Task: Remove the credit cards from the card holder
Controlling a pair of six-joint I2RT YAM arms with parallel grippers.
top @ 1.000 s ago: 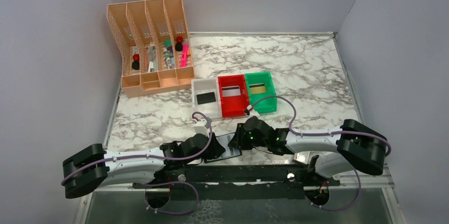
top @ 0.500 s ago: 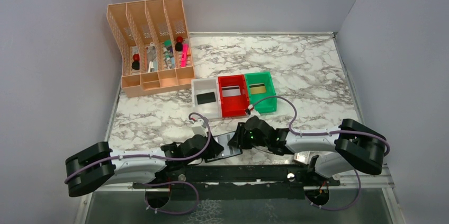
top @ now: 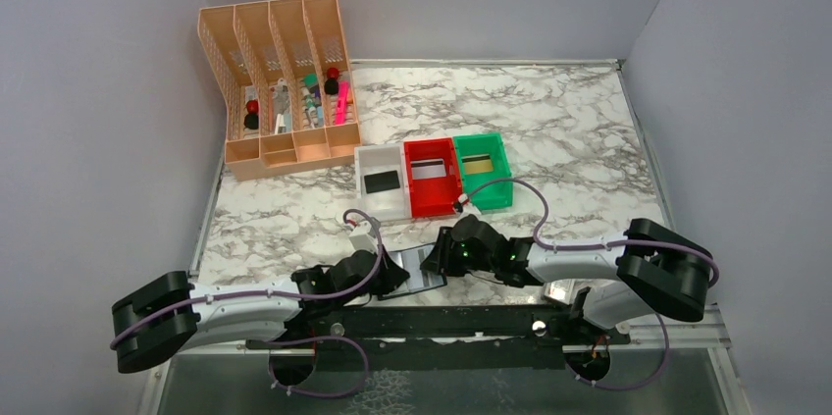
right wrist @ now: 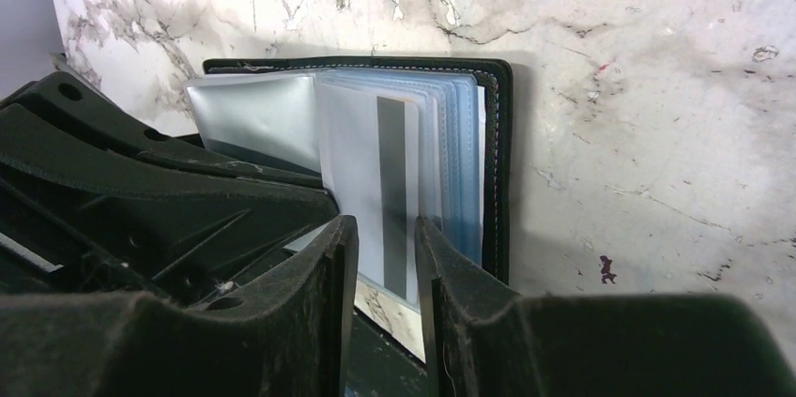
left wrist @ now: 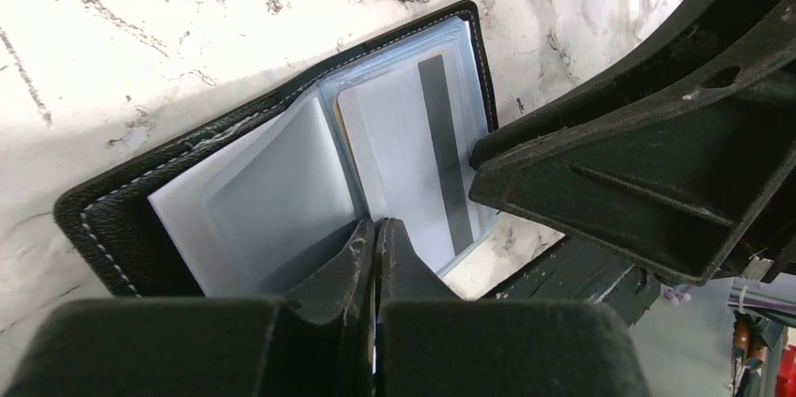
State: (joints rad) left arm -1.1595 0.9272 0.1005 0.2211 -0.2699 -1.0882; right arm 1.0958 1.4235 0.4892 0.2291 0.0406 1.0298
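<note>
Top view, table [top: 549,130] in marbled white. At 10 o'clock stands a peach slotted organiser [top: 280,86] with pens and small items in its compartments. At 6 o'clock, on the near edge, both arms meet over the card holder [top: 420,268]. The left gripper [left wrist: 375,233] comes in from 9 o'clock. Its jaws are pressed together at the near edge of the clear pockets. Whether a thin pocket leaf is nipped between them, cannot tell. The card holder lies open and flat, black stitched cover down, blue-grey pockets fanned upward. A white card with a grey stripe [left wrist: 404,153] sits in the right-hand pocket stack. The right gripper [right wrist: 385,228] comes in from 3 o'clock, its fingers apart. The striped card's near end shows in the gap between them. In the left wrist view one of its fingers [left wrist: 601,172] touches the pocket edge beside the stripe. At 12 o'clock from the holder is a row of bins. The white bin [top: 371,157] holds a black card [top: 381,181], the red bin [top: 433,197] a pale card [top: 429,170], and the green bin [top: 486,194] a gold card [top: 478,166].
</note>
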